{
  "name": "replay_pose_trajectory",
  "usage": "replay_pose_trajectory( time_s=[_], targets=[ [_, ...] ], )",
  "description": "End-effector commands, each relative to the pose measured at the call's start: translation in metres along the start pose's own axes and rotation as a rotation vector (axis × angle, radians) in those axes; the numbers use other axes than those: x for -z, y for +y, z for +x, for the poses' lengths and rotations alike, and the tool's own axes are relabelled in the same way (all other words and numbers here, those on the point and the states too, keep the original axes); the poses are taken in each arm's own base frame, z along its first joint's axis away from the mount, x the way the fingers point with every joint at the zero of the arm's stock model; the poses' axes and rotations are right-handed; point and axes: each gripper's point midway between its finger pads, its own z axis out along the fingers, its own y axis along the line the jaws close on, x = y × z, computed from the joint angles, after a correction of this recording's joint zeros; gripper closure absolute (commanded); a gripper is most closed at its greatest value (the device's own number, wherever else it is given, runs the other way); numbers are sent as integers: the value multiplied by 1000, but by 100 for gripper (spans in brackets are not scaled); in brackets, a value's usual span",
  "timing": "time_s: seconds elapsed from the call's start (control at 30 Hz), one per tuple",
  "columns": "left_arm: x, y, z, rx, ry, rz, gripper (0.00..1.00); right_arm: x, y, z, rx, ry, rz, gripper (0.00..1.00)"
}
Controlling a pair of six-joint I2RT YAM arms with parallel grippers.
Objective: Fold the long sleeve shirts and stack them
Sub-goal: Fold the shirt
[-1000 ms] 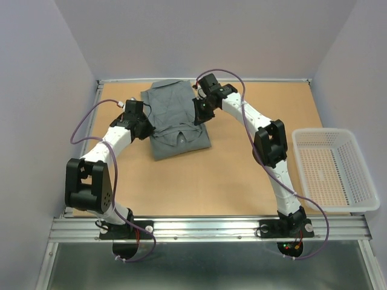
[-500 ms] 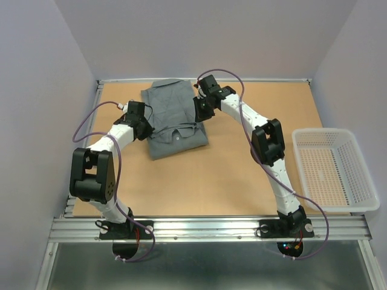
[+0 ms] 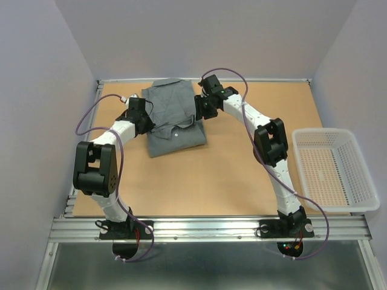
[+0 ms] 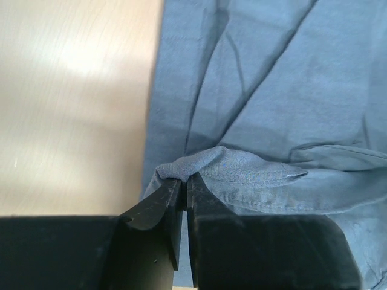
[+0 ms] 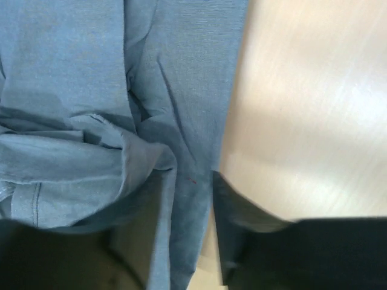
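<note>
Folded shirt [image 3: 172, 106] shifted toward 12 o'clock. At 9 o'clock left gripper [image 4: 184, 178] pinches it; right gripper [image 3: 198, 115] jaws spread.

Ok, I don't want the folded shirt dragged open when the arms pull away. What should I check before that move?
1. Left claw free of the shirt: not ok; jaws nearly shut, a cloth ridge pinched at the tips.
2. Right claw open: ok; jaws apart, shirt edge between them.
3. Shirt lying flat: not ok; puckered beside both claws.
4. Basket clear of the arms: ok; it sits far right, apart from both.
5. More shirts waiting: cannot tell; only one in view.
</note>
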Motion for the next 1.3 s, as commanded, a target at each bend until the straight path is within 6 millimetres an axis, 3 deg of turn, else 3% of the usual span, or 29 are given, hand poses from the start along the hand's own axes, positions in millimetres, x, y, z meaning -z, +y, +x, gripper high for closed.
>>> replay_pose_trajectory(
  time_s=[0.0, 0.07, 0.1, 0.3, 0.47, 0.53, 0.77, 0.9, 1.03, 1.13, 1.27],
  targets=[
    [7, -30, -48, -50, -134, 100, 82, 47, 6, -35, -24, -149, 1, 47],
    [6, -34, -51, -67, -139, 108, 82, 59, 8, -40, -43, -175, -30, 39],
    [6, -35, -54, -70, -146, 109, 82, 56, 5, -31, -55, -152, -40, 38],
    [-2, -43, -52, -89, -129, 143, 79, 58, 10, -10, -49, -134, -117, 38],
    [-12, -40, -55, -97, -135, 110, 77, 45, 14, 23, -87, -78, -187, 39],
    [-14, -44, -61, -100, -143, 114, 69, 46, 18, 30, -117, -73, -214, 39],
    [-11, -52, -80, -78, -181, 110, 56, 37, 22, 49, -217, -76, -264, 42],
    [5, -61, -91, -69, -204, 143, 41, 45, 25, 45, -207, -99, -280, 42],
    [38, -66, -102, -43, -244, 181, 12, 55, 24, 39, -200, -129, -269, 42],
    [62, -58, -101, -21, -249, 161, 7, 62, 24, 35, -175, -151, -264, 42],
    [88, -48, -83, 0, -236, 184, 9, 73, 27, 27, -110, -182, -280, 42]
  ],
)
